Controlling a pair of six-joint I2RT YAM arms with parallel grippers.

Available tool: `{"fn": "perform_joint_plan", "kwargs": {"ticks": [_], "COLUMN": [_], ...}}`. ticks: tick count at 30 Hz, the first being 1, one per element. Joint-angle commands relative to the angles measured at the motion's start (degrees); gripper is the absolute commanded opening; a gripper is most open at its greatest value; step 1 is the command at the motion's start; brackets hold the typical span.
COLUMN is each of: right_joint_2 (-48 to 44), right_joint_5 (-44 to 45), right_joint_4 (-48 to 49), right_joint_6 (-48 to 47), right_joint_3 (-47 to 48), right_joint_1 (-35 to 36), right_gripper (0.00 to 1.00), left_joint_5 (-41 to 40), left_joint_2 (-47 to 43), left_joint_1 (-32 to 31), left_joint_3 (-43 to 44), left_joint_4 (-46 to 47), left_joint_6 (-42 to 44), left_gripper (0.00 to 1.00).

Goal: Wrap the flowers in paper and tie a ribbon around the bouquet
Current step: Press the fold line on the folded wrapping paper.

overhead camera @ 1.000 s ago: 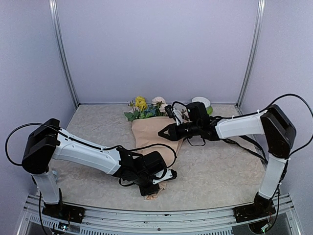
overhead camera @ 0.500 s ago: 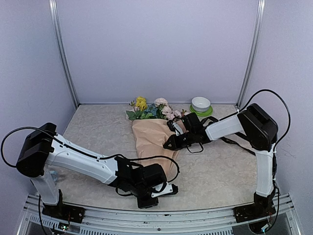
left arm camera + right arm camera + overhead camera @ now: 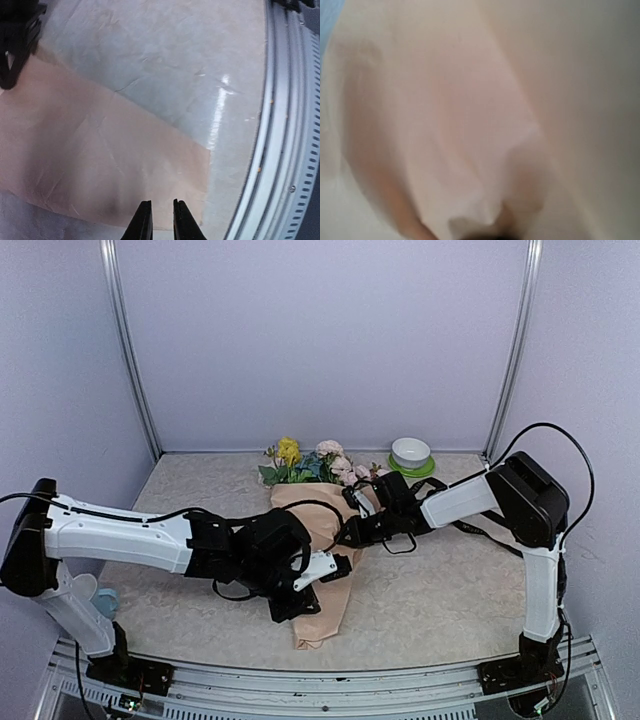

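Bouquet (image 3: 288, 496): flat on the table (image 3: 450, 580), flowers (image 3: 300, 462) toward the far wall, narrow tip of the peach paper (image 3: 322, 612) toward the near edge. No band or knot of ribbon made out on it; not to be told from the black cables in the overhead view.

Right pincer (image 3: 350, 533): against the wrap's right edge, about halfway up, same spot as half a second ago. Wrist view only a blur of peach, so cannot tell whether clenched on the wrap or merely pressing it.

Left pincer (image 3: 338, 566): lifted off the table now, still over the narrow lower part of the wrap, nearer the near edge than the right one, leaving the tip uncovered. Fingers drawn nearly together over a corner of the sheet, only a sliver of gap, nothing seen between them.

Likely meaning: wrapping done and pinned at the waist by the right arm, tying not yet begun. Risk of the wrap springing open once the right arm lifts.

White bowl (image 3: 411, 451) on a green plate (image 3: 428, 466): well apart, far right.
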Motion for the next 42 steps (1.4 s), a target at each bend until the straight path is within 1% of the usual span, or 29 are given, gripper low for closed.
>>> {"fn": "perform_joint_plan", "kwargs": {"ticks": [1, 4, 8, 11, 13, 16, 18, 21, 24, 26, 28, 31, 33, 36, 38, 42], "right_joint_2": [-0.96, -0.67, -0.59, -0.8, -0.97, -1.18, -1.2, -1.19, -1.5, -1.71, -1.81, -1.69, -1.64, -1.55, -1.63, -1.73], "right_joint_5": [1.17, 1.04, 1.1, 1.17, 1.25, 1.37, 1.45, 1.34, 1.52, 1.62, 1.76, 1.89, 1.77, 1.88, 1.98, 2.13], "right_joint_4": [-2.11, -2.17, -2.21, -2.23, -2.24, -2.25, -2.25, -2.26, -2.51, -2.51, -2.54, -2.7, -2.76, -2.76, -2.78, -2.6], "right_joint_6": [0.37, 1.27, 2.06, 2.01, 1.97, 1.88, 1.88, 1.88, 1.88, 1.88, 1.88, 1.86, 1.94, 2.05, 2.13, 2.23], "right_joint_3": [-0.91, -0.73, -0.75, -0.75, -0.76, -0.77, -0.76, -0.74, -0.83, -1.05, -1.12, -1.17, -1.14, -1.16, -1.37, -1.46], "right_joint_1": [-0.34, -0.34, -0.28, -0.29, -0.26, -0.26, -0.26, -0.26, -0.17, -0.17, -0.17, -0.15, -0.09, -0.08, 0.0, 0.09], "right_gripper": [0.16, 0.16, 0.17, 0.17, 0.17, 0.17, 0.17, 0.18, 0.18, 0.18, 0.18, 0.18, 0.18, 0.18, 0.18, 0.18], "left_joint_5": [-5.4, -5.81, -2.98, -0.19, 2.53, 2.37, 1.96, 2.38, 3.5, 1.88, -0.15, -5.28, -5.93, -5.91, -5.91, -4.57], "left_joint_2": [7.64, 10.54, 12.23, 14.27, 14.37, 12.46, 10.8, 7.46, 3.55, 3.12, 5.56, 11.46, 15.4, 19.27, 22.63, 23.45], "left_joint_1": [0.99, -1.16, -4.79, -7.09, -8.41, -9.93, -9.83, -8.89, -6.14, -3.77, -1.54, -1.28, -2.43, -4.51, -4.94, -4.61], "left_joint_3": [0.48, -0.91, -2.46, -3.04, -2.92, -1.94, -0.13, 2.41, 2.38, 1.36, 2.57, 6.18, 8.16, 8.75, 10.0, 11.17], "left_joint_4": [-2.92, -3.05, -4.17, -7.49, -9.04, -10.12, -11.27, -9.39, -4.0, 0.18, 1.0, -0.76, -2.35, -3.08, -4.99, -6.87], "left_joint_6": [0.12, 0.69, 1.01, 0.37, 0.02, -0.12, 0.23, 0.92, 1.5, 0.6, -0.44, -1.23, -0.23, 1.6, 1.42, 2.21], "left_gripper": [0.16, 0.17, 0.17, 0.17, 0.17, 0.17, 0.18, 0.18, 0.18, 0.18, 0.17, 0.17, 0.17, 0.18, 0.18, 0.2]}}
